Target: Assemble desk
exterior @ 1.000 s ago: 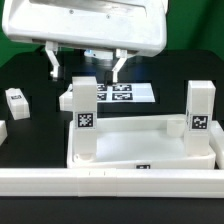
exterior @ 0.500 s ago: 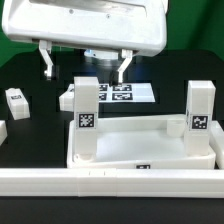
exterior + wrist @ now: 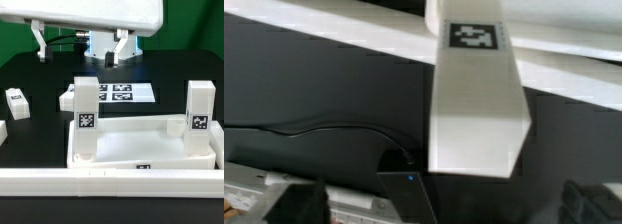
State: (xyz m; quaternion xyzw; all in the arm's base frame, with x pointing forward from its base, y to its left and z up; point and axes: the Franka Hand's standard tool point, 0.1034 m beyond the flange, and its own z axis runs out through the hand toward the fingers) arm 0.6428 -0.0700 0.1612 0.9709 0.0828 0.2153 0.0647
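Observation:
The white tray-like tabletop [image 3: 130, 140] lies upside down near the front. Two white square legs stand upright in its corners: one on the exterior view's left [image 3: 85, 115], one on the right [image 3: 200, 115], each with a tag. My gripper [image 3: 80, 45] hangs high above the left leg, jaws wide apart and empty. The wrist view looks down on one tagged leg [image 3: 473, 100] and the tabletop's edge [image 3: 349, 30]. My gripper [image 3: 438, 205] shows only as dim fingertips [image 3: 295, 200] at the picture's edge, well away from the leg.
The marker board [image 3: 122, 93] lies behind the tabletop. A small white block with dark marks [image 3: 15, 100] sits at the exterior view's left. Another white part [image 3: 67, 98] lies behind the left leg. A white rail [image 3: 110, 182] runs along the front.
My gripper has risen straight up, away from the left leg, opening wider. The legs and tabletop have not moved.

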